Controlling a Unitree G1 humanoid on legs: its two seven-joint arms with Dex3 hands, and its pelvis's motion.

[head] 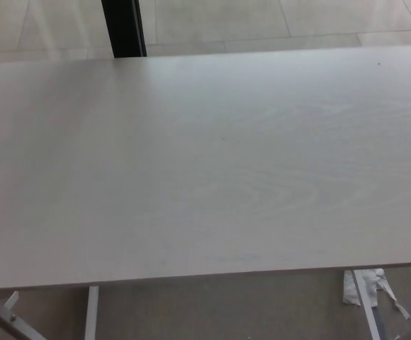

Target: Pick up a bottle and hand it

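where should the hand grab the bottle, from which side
No grip can be chosen: no bottle shows in the head view now, and neither robot hand. Only the pale wood-grain table, a dark post behind it and crumpled paper on the floor are visible.

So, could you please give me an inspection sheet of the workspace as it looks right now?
Surface: pale wood-grain table, a tiny dark speck near its far right edge.
Job's things: nothing seen; no bottle in view.
Clutter: nothing seen on the table; a crumpled white scrap lies on the floor under the near right edge.
Robot hands: left and right both out of view.
Cables: nothing seen.
Surroundings: light tiled floor beyond the table, a dark post at the far left, white table legs below the near edge.
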